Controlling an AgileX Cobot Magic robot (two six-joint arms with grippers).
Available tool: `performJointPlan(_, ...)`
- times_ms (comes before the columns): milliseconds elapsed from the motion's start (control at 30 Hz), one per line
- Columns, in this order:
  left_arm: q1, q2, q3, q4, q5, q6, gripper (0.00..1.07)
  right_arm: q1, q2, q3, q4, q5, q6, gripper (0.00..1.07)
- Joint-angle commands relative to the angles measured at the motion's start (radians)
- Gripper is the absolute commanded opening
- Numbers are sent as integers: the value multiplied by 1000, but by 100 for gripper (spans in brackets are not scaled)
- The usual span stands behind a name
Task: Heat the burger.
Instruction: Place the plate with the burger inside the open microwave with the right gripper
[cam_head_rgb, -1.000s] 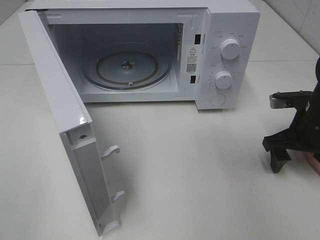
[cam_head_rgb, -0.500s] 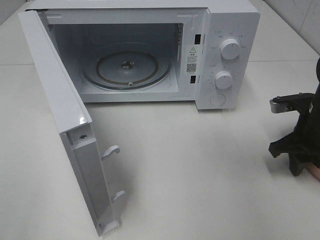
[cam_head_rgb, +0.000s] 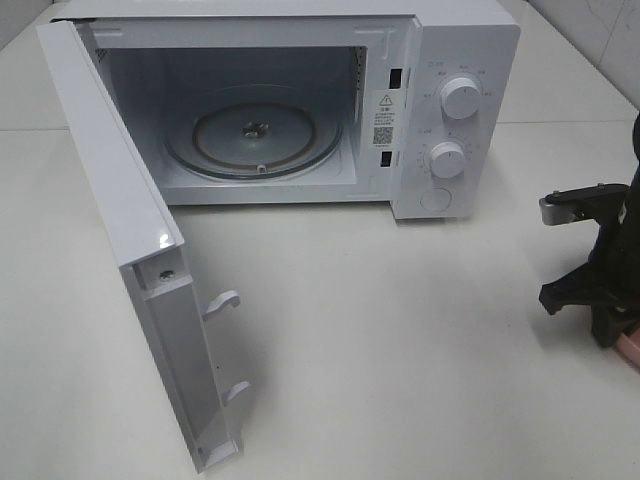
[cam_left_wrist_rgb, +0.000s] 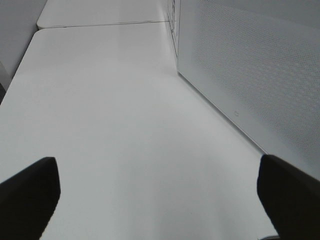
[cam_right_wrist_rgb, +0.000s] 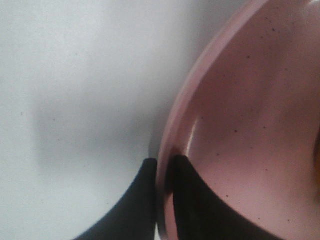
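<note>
White table (cam_head_rgb: 400, 330) right of the microwave (cam_head_rgb: 470, 40): burger hidden, likely on the plate (cam_right_wrist_rgb: 250, 125) your right gripper (cam_right_wrist_rgb: 162, 190) pinches by its rim; left gripper (cam_left_wrist_rgb: 160, 200) spread. Tilt while lifting and you'll slide it off

The right arm (cam_head_rgb: 615, 260) runs off the high view's right edge, with only a sliver of the pink plate (cam_head_rgb: 628, 348) showing by it. Up close the plate and the right fingers (cam_right_wrist_rgb: 187, 205) at its rim are blurred and cropped. The microwave's dial print (cam_head_rgb: 437, 67) is too small to read.
</note>
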Motion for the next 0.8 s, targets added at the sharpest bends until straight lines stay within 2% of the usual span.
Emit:
performJointPlan(33,-5,-18,1,-9,-15,-2,105,2,9,5,15,-7,37,0)
performJointPlan(233,-5,-18,1,-9,-15,-2,105,6,7,5,-35,-3,6,0)
performJointPlan(300,-5,-18,1,-9,-15,-2,105,43,-13,6,-84,22,-15,0)
performJointPlan(800,-5,-18,1,-9,-15,-2,105,277,-194,8,-139,198,-15,0)
